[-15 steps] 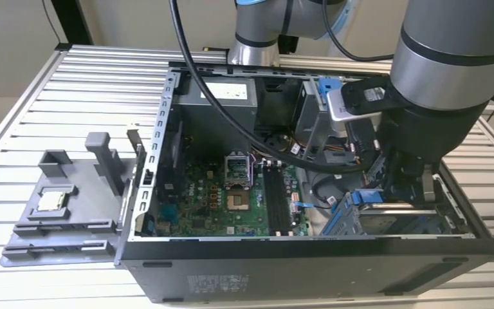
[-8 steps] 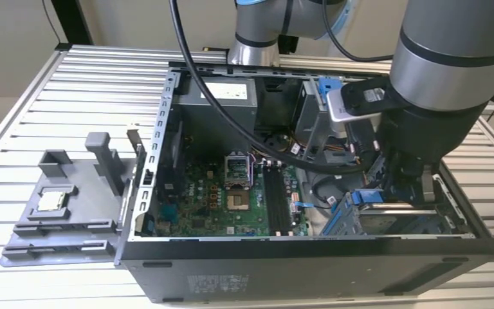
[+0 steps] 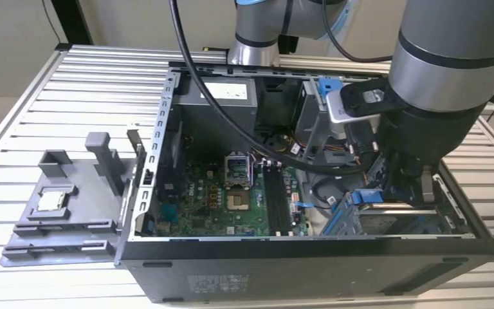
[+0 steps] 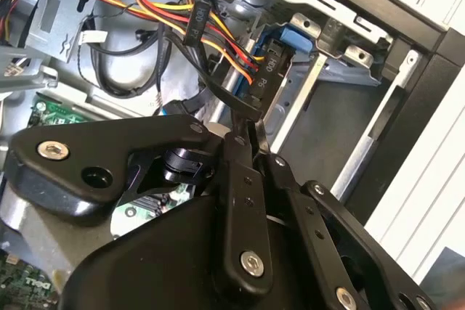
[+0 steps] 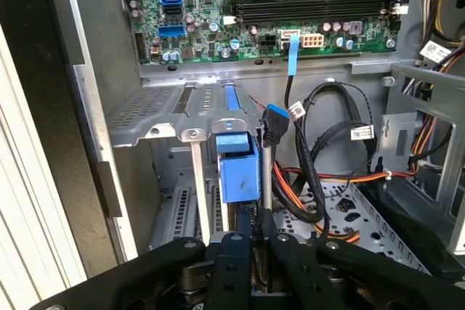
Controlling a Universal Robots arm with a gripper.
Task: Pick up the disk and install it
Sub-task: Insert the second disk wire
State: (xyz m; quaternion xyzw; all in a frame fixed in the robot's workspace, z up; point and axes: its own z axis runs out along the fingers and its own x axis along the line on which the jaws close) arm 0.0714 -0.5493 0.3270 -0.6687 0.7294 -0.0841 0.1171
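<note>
The disk sits in the drive cage at the front corner of the open computer case, on the exterior view's right. Its blue frame shows at the cage mouth, and a grey body lies behind it. In the first wrist view the frame's blue tab stands just beyond my fingertips. My gripper hangs low inside the case over the cage. Its black fingers are pressed together with nothing seen between them. In the second wrist view the gripper is beside a black power plug, and the blue frame lies farther off.
Bundles of black and coloured cables crowd the space beside the cage. The motherboard covers the case floor. A grey fixture holding a small square chip stands on the slatted table at the exterior view's left.
</note>
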